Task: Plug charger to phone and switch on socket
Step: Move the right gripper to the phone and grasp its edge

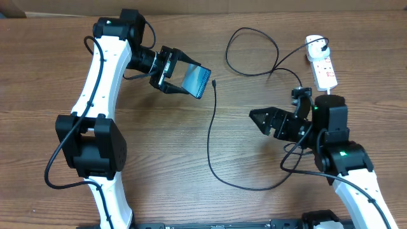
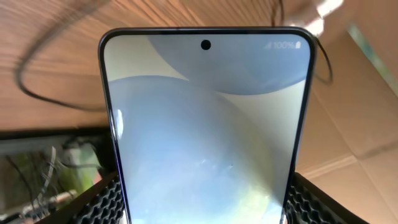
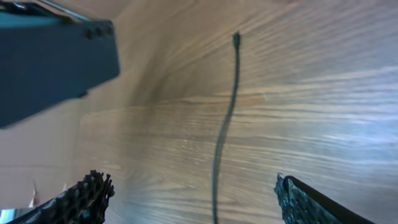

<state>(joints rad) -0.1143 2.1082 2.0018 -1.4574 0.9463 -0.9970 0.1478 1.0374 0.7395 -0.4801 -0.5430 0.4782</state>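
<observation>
Surface: wood-grain table (image 1: 191,197), with a cardboard panel (image 2: 367,93) beyond the phone.
Phone (image 1: 198,81): I log a pale blue-grey screen and dark bezel, tilted clear of the table and clamped in the left gripper (image 1: 173,75).
Charger (image 1: 212,127): thin black cable, its tip on the table just right of the phone.
Socket (image 1: 323,67): white, far right of the phone.
Right gripper (image 1: 259,121): jaws apart, holding nothing.

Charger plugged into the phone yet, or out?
Out. The charger's tip lies bare on the table, apart from the phone held in the left hand.
</observation>
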